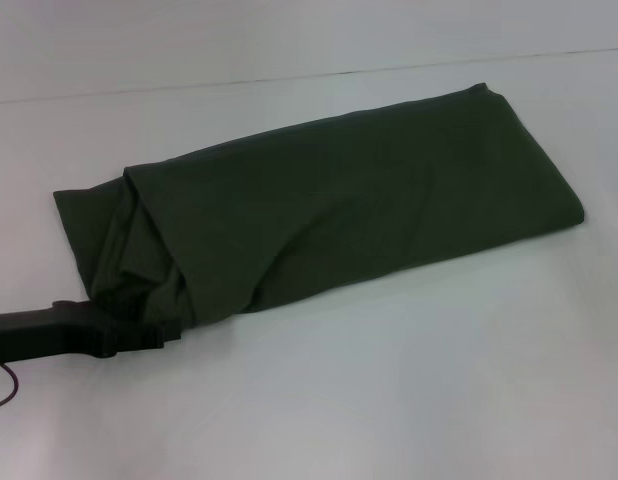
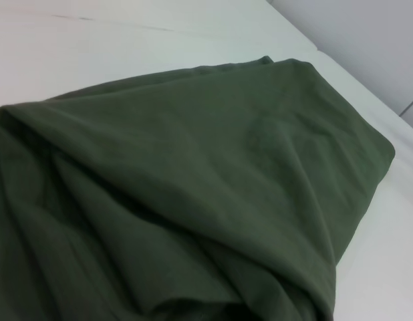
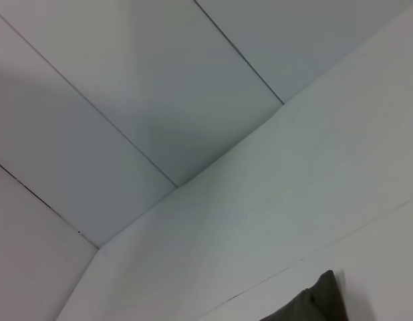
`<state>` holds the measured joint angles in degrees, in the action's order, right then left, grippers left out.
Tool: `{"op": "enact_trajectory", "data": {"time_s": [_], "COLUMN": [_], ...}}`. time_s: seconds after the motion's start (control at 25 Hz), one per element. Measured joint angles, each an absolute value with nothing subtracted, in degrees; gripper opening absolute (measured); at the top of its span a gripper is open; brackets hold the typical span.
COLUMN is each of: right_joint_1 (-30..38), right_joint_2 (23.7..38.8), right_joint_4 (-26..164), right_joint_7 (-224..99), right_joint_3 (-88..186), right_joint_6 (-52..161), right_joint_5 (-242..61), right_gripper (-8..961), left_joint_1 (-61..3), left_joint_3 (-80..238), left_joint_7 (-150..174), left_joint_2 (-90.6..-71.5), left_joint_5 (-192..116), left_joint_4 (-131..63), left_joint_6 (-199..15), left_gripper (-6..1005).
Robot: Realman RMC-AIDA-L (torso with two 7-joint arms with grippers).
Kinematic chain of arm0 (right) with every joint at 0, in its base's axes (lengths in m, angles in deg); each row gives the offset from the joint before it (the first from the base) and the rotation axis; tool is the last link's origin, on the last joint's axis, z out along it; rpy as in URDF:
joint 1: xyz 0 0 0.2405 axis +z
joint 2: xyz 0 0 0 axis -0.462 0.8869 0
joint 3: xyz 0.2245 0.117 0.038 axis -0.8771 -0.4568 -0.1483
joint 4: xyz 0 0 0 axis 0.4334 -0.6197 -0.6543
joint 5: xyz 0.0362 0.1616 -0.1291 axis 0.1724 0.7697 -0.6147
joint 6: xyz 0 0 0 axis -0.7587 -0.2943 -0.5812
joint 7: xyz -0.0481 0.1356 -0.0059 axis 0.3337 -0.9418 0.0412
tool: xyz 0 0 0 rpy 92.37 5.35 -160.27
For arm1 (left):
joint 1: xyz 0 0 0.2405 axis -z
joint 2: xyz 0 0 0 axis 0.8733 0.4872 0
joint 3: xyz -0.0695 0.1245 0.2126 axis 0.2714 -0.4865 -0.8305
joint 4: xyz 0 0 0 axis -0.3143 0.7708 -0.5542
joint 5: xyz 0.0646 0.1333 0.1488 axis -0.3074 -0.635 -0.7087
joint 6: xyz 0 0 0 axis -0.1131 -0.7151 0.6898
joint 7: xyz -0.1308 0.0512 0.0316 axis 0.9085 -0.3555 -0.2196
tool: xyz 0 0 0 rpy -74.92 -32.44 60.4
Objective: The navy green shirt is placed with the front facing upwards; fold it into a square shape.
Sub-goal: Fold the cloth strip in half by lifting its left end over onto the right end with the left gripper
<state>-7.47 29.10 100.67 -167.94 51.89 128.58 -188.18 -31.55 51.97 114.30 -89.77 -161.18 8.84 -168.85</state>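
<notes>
Left hand (image 1: 154, 335) is sitting low on the white surface (image 1: 409, 390), reaching in from the left edge, its tip buried in the shirt's near-left corner. Can't tell if it's gripping the cloth; the fingers are hidden. Shirt (image 1: 329, 205) is lying folded into a long band, running from the hand up and away to the right, plain green side showing, bunching and creasing at the hand's end (image 2: 126, 254). Right hand isn't showing anywhere; its wrist camera is catching only a shirt corner (image 3: 313, 304).
</notes>
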Motion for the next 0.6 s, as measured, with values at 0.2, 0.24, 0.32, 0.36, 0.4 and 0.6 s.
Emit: {"op": "enact_trajectory", "data": {"time_s": [0.2,0.24,0.32,0.36,0.4,0.6], "right_joint_1": [-7.5,-7.5,-7.5,-7.5,-7.5,-7.6], "right_joint_2": [29.08,29.08,29.08,29.08,29.08,29.08], "right_joint_4": [100.7,100.7,100.7,100.7,100.7,100.7], "right_joint_7": [-167.9,-167.9,-167.9,-167.9,-167.9,-167.9], "right_joint_3": [51.9,51.9,51.8,51.8,51.8,51.8], "right_joint_6": [128.6,128.6,128.6,128.6,128.6,128.7], "right_joint_5": [-188.2,-188.2,-188.2,-188.2,-188.2,-188.2], "right_gripper": [851,851,851,851,851,851], "left_joint_1": [-31.2,-31.1,-31.0,-30.9,-30.8,-30.3], "left_joint_3": [51.0,50.8,50.1,49.7,49.4,48.9], "left_joint_7": [114.3,114.3,114.3,114.3,114.3,114.3], "left_joint_2": [-89.88,-89.89,-89.91,-89.94,-89.96,-89.98], "left_joint_5": [-161.2,-161.2,-161.2,-161.2,-161.2,-161.1], "left_joint_4": [8.1,8.1,8.0,8.0,8.0,8.0], "left_joint_6": [-168.0,-168.0,-167.9,-167.9,-167.8,-167.4], "left_gripper": [900,900,900,900,900,883]}}
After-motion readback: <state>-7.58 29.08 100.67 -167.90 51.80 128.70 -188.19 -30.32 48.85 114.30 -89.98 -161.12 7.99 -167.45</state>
